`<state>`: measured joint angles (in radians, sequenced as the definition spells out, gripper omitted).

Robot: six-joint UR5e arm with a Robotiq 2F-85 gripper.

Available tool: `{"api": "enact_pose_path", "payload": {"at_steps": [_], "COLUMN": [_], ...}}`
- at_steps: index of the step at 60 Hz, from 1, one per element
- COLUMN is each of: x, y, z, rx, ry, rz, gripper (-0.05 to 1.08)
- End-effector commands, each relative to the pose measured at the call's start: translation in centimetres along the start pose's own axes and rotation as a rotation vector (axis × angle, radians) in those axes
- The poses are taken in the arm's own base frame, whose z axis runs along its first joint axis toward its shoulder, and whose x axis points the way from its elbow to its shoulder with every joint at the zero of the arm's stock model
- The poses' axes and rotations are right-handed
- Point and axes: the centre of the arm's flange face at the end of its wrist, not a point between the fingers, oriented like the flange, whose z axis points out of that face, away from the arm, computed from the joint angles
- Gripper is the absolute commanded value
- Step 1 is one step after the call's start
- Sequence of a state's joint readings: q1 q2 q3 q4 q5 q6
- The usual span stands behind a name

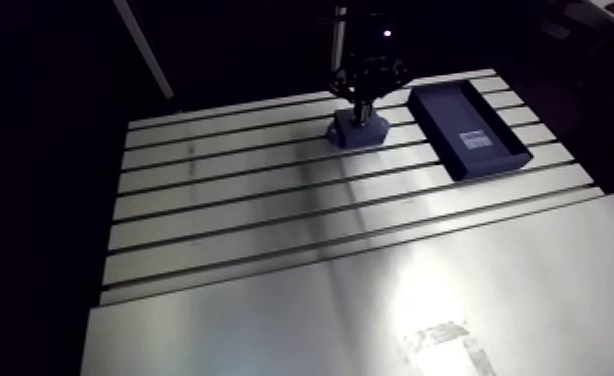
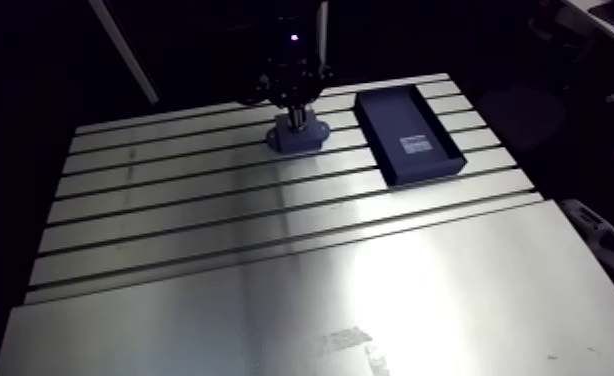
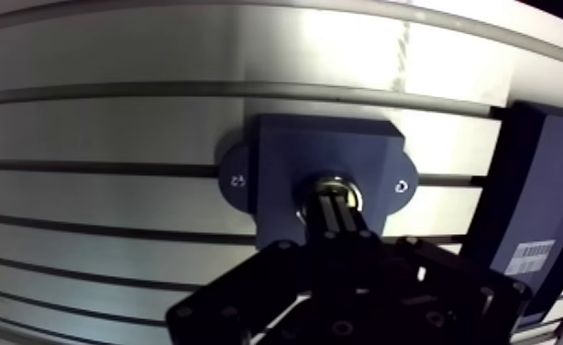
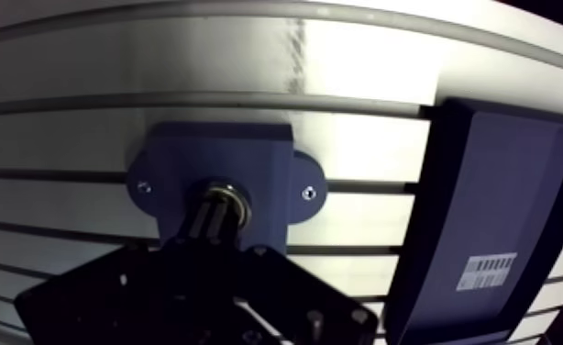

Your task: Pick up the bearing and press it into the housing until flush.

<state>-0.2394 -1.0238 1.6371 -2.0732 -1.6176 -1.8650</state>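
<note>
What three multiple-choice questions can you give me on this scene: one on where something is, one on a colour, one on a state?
1. Where does the dark tray lie?
A. on top of the housing
B. on the table, beside the housing
C. hanging in the air

2. What colour is the housing?
A. red
B. yellow
C. blue

3. How is the bearing placed?
A. in the housing's bore
B. loose on the table
C. inside the tray

Answers:
1 B: the wrist view shows tray and housing side by side on the slotted top.
2 C: its block and both ears are blue.
3 A: its metal ring shows in the bore, with the gripper and its closed fingers on top of it.
</note>
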Motion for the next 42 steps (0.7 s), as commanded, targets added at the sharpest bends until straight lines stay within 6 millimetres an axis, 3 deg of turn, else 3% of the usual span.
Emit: {"api": "enact_pose_path", "payload": {"at_steps": [1, 42], "x": [0.05, -0.01], "y": [0.01, 0.1], "z": [0.07, 0.14], "rx": [-0.001, -0.002], "ry": [0.003, 0.001], "rz": [-0.001, -0.001], "gripper": [1.08, 1.08]}}
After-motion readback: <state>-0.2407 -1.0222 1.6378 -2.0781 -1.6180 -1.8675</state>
